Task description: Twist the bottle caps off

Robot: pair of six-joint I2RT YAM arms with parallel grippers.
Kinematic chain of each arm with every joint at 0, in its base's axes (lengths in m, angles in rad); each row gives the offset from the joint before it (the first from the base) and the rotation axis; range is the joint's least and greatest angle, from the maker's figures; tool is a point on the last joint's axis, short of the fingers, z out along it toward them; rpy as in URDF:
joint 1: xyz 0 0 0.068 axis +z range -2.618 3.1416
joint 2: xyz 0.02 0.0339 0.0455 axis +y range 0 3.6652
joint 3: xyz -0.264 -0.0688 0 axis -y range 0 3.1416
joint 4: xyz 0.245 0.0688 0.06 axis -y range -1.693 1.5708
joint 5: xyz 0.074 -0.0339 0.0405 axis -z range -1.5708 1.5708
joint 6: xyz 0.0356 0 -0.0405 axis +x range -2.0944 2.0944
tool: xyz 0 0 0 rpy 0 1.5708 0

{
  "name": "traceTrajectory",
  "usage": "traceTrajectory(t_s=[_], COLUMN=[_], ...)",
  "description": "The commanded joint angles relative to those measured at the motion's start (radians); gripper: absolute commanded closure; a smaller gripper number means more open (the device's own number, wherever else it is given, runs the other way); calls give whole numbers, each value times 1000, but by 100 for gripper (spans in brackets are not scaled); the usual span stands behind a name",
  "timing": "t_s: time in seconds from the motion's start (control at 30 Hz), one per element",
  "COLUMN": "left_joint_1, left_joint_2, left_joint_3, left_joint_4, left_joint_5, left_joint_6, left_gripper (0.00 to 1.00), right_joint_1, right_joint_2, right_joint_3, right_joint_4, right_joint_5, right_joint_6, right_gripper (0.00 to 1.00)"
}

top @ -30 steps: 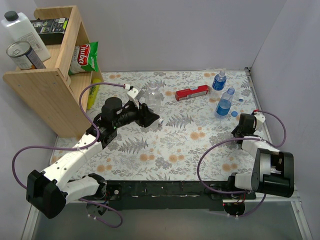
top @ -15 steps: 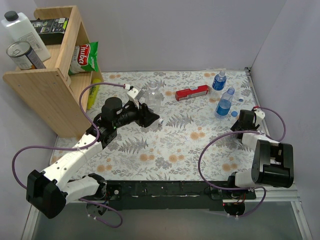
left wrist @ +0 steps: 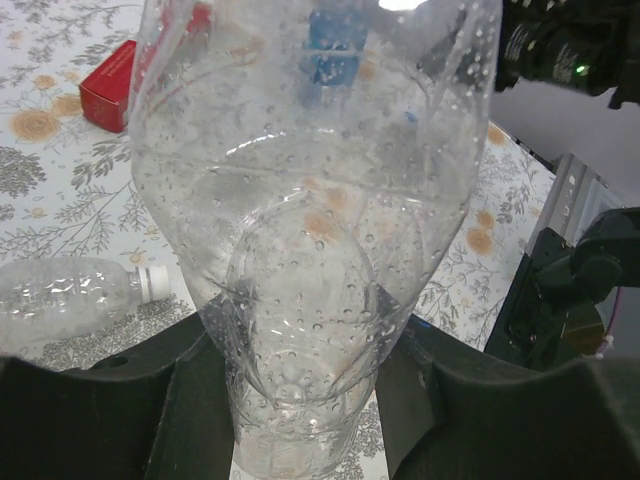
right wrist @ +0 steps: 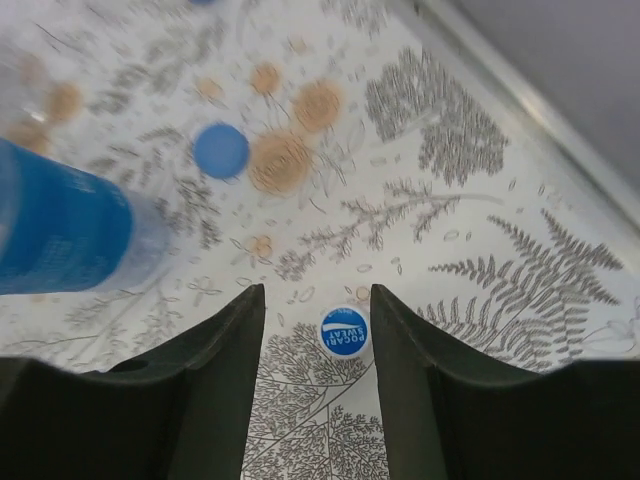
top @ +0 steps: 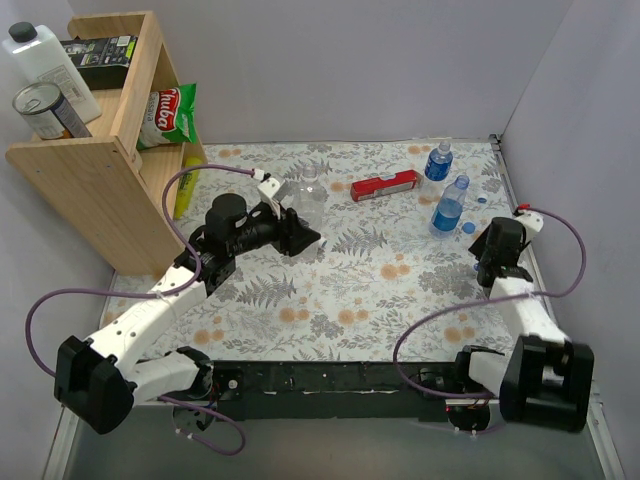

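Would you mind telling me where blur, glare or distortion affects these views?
Right wrist: the blue-labelled bottle is blurred, the printed blue cap sharp. Left wrist: the clear bottle warps the table behind it, with glare at its top. Top external: evenly lit, sharp except for the blurred, moving right arm.

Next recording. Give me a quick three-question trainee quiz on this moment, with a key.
1. True or false: the left gripper is shut on the clear bottle.
2. What lies on the table just below the right gripper? A) a tin can B) a loose blue cap C) a snack bag
3. Fill in: the top view shows ___ blue-labelled bottles on the table.
Key: 1 true; 2 B; 3 two.
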Motion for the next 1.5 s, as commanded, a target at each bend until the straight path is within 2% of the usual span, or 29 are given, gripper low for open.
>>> traceTrajectory(t_s=[0.0,0.1,0.2,0.23,0.27,0.3,0.33,0.37,0.4,0.47,0.53,0.63,0.93,1.27,1.47], left_joint_1=[-7,-18,-33,-36,-38,-43,-46,-49,-53,-56,-60,-64,-89,-113,-118], left_joint_2=[25,33,34,40,44,45,50,56,59,71,85,103,119,120,126], left_joint_3=[22,19,12,14,14,14,12,15,19,23,35,46,51,51,52], left_joint_4=[11,17,15,15,15,17,15,15,17,0,-27,-44,-55,-58,-57], left_joint_5=[116,171,208,211,214,213,213,210,201,182,150,142,162,170,174], left_joint_6=[29,37,55,61,63,64,66,69,72,80,89,96,104,110,106], left_gripper=[60,60,60,60,60,60,60,60,60,60,60,60,60,60,60], right_joint_1=[79,171,182,184,184,185,185,188,188,194,208,234,368,532,582], right_joint_2=[-360,-583,-629,-604,-568,-475,-424,-371,-281,-213,-161,-119,-20,69,118], right_joint_3=[-40,-8,107,149,267,324,398,503,559,631,681,714,805,851,871], right_joint_4=[18,-34,-44,-79,-109,-138,-171,-227,-255,-306,-259,-160,-272,-332,-349], right_joint_5=[-22,-46,-224,-343,-420,-488,-626,-695,-748,-857,-1010,-1158,-1172,-1085,-1053], right_joint_6=[-132,-165,-151,-146,-136,-127,-119,-94,-78,-39,21,135,139,79,55], right_gripper=[46,46,46,46,45,44,44,44,44,46,43,42,44,44,44])
